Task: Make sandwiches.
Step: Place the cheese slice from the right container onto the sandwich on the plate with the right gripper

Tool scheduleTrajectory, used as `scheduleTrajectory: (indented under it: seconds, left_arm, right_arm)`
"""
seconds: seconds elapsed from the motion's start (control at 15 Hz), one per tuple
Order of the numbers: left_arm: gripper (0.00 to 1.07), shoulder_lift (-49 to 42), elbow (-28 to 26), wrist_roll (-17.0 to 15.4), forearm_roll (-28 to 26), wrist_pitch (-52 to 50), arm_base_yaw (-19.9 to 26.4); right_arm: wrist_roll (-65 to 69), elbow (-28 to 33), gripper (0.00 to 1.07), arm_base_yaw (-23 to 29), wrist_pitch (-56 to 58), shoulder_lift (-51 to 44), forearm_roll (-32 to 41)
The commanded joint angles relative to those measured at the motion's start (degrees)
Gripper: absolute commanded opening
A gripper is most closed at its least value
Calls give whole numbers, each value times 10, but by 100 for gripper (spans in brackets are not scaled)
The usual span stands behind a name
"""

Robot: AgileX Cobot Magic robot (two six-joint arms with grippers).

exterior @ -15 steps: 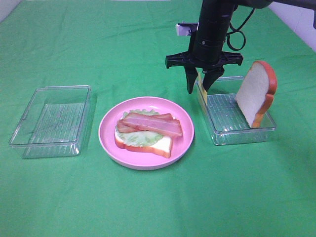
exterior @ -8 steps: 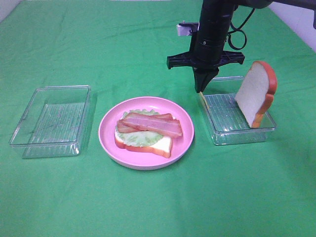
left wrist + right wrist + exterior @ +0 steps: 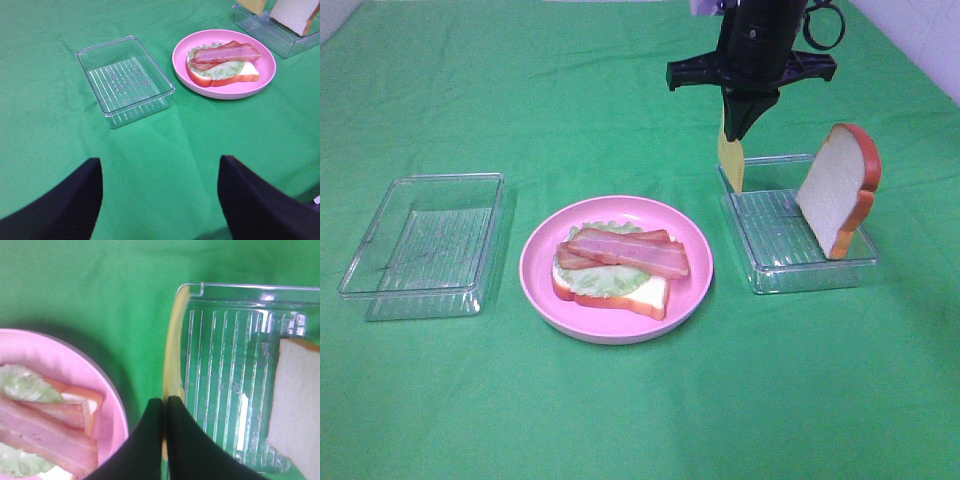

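The upper part of the right arm was cut off by the top edge of the exterior high view, and the left gripper (image 3: 159,200) showed only as two dark finger shapes at the near edge of its own wrist view, well apart from each other and holding nothing. The cheese slice (image 3: 731,158) was partly hidden too — its top edge disappeared between the fingers, and its lower end overlapped the rim of the right-hand tray (image 3: 806,276), so whether it touched that rim could not be told. The right arm hung straight down from above, with the right gripper (image 3: 739,128) pointing at the tray's left end; its fingers were pressed together on the thin yellow slice, which dangled edge-on below them. In the right wrist view the black fingertips (image 3: 175,417) met almost flush (the cheese was only a yellow sliver between them). One bread slice (image 3: 838,188) leaned upright against the tray's far right wall. On the pink plate (image 3: 692,284) lay the other bread slice (image 3: 632,295), with the lettuce leaf (image 3: 605,279) on it and the two bacon strips (image 3: 624,250) across the top. A second clear tray (image 3: 425,245) sat to the plate's left.
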Motion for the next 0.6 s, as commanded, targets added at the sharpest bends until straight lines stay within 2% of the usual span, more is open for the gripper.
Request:
scheduleTrajectory:
  seconds: [0.07, 0.27, 0.33, 0.4, 0.6]
  left_arm:
    - [64, -10, 1, 1, 2, -6, -3]
    - [64, -10, 1, 1, 2, -6, -3]
    - [64, -10, 1, 1, 2, -6, -3]
    - [64, -10, 1, 1, 2, -6, -3]
    - [64, -10, 1, 1, 2, -6, -3]
  right_arm:
    - [-21, -4, 0, -2, 41, -24, 10]
    - [-93, 1, 0, -1, 41, -56, 128]
    - [-125, 12, 0, -1, 41, -57, 202]
    - [-125, 12, 0, -1, 41, -57, 202]
    - [-200, 96, 0, -1, 17, -57, 331]
